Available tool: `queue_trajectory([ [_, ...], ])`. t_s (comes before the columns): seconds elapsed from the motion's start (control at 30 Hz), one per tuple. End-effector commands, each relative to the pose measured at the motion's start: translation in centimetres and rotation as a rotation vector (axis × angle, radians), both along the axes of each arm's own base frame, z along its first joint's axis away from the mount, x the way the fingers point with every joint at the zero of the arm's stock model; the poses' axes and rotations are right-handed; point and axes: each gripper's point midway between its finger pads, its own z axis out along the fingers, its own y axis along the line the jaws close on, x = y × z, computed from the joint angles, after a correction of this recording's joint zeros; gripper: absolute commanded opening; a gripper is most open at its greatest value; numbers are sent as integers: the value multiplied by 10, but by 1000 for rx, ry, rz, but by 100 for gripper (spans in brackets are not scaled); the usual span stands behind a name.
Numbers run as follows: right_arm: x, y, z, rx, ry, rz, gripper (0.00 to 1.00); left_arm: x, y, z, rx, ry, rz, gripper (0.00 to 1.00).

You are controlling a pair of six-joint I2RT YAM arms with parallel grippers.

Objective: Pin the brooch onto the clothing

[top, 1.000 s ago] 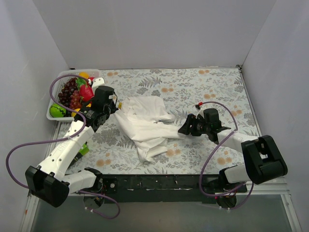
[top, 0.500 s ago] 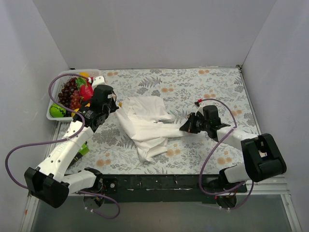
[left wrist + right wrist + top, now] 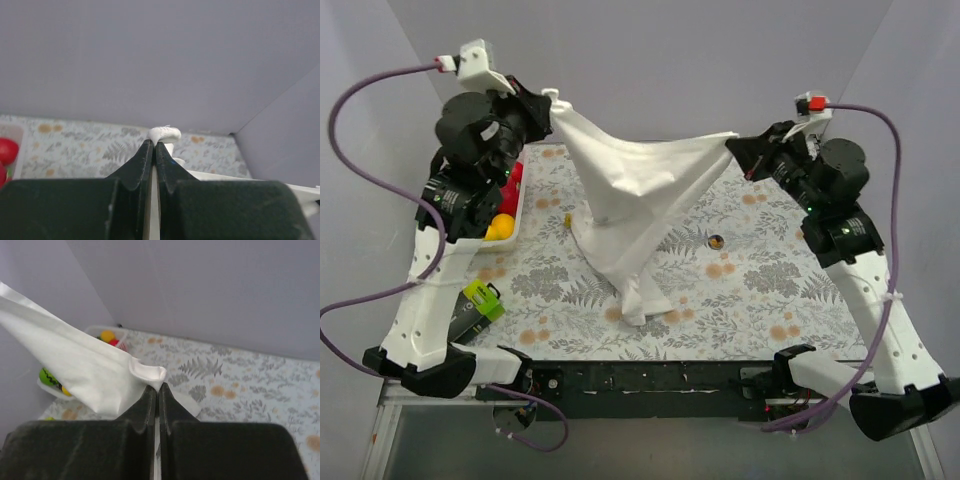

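Note:
The clothing (image 3: 635, 190), a white T-shirt, hangs stretched in the air between both raised arms, its lower end trailing on the floral table (image 3: 770, 270). My left gripper (image 3: 552, 103) is shut on one upper corner; in the left wrist view a white fold (image 3: 164, 133) bulges above the shut left gripper (image 3: 154, 143). My right gripper (image 3: 733, 143) is shut on the other corner, and the right wrist view shows the cloth (image 3: 90, 365) pinched in the right gripper (image 3: 158, 388). The brooch (image 3: 716, 241), small, round and dark, lies on the table right of the shirt.
A white basket (image 3: 516, 214) of toy fruit stands at the left edge behind my left arm. A green-and-black object (image 3: 478, 305) lies near the left arm's base. A small yellow piece (image 3: 567, 217) sits beside the shirt. Grey walls close three sides.
My right gripper shut on the shirt's edge. Both arms then rose from the table and drew apart, lifting and spreading the shirt. The brooch now shows on the table.

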Motion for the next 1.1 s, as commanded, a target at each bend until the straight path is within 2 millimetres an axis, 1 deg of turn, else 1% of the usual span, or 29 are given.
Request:
queue_trajectory([
  [0.0, -40, -27, 94, 21, -229, -62, 1, -64, 15, 132, -74, -343, -84, 0],
  [0.03, -53, -31, 119, 39, -289, -59, 1, -73, 14, 145, -83, -377, -107, 0],
  [0.1, -74, -33, 145, 56, -360, -33, 1, -91, 17, 169, -101, -447, -133, 0],
  [0.13, -87, -35, 163, 71, -405, -24, 1, -108, 19, 186, -115, -498, -158, 0],
  [0.17, -96, -35, 171, 76, -427, -6, 1, -121, 23, 199, -128, -543, -167, 0],
  [0.2, -106, -37, 180, 85, -453, 1, 1, -130, 25, 207, -138, -569, -174, 0],
  [0.23, -113, -38, 186, 91, -466, 12, 1, -144, 29, 218, -151, -609, -181, 0],
  [0.27, -127, -38, 199, 102, -500, 33, 1, -157, 33, 227, -160, -649, -191, 0],
  [0.33, -141, -40, 210, 113, -525, 52, 1, -172, 38, 237, -174, -690, -199, 0],
  [0.37, -154, -41, 221, 126, -554, 68, 1, -183, 41, 244, -182, -720, -208, 0],
  [0.47, -174, -46, 239, 139, -601, 76, 1, -199, 45, 253, -195, -759, -222, 0],
  [0.53, -180, -50, 246, 144, -619, 67, 1, -202, 45, 255, -199, -768, -227, 0],
  [0.57, -182, -52, 247, 148, -621, 58, 1, -201, 46, 255, -200, -767, -222, 0],
  [0.63, -184, -55, 252, 143, -640, 45, 1, -194, 48, 253, -204, -752, -197, 0],
  [0.67, -180, -56, 251, 141, -634, 29, 1, -190, 47, 251, -199, -744, -190, 0],
  [0.73, -173, -58, 249, 127, -629, 9, 1, -174, 46, 241, -187, -707, -163, 0],
  [0.77, -164, -58, 246, 120, -615, -9, 1, -167, 45, 237, -183, -691, -151, 0],
  [0.83, -150, -56, 239, 100, -595, -26, 1, -142, 42, 222, -168, -633, -114, 0],
  [0.87, -138, -54, 234, 92, -576, -38, 1, -133, 40, 215, -157, -606, -102, 0],
  [0.9, -130, -52, 230, 83, -563, -43, 1, -124, 39, 209, -149, -586, -85, 0],
  [0.93, -121, -51, 225, 75, -548, -51, 1, -110, 40, 200, -141, -553, -51, 0],
  [0.97, -107, -48, 220, 61, -526, -58, 1, -99, 38, 193, -123, -529, -34, 0],
  [1.03, -92, -43, 215, 48, -505, -58, 1, -86, 37, 186, -112, -509, -13, 0],
  [1.07, -82, -39, 213, 42, -493, -58, 1, -79, 37, 186, -112, -509, 2, 0],
])
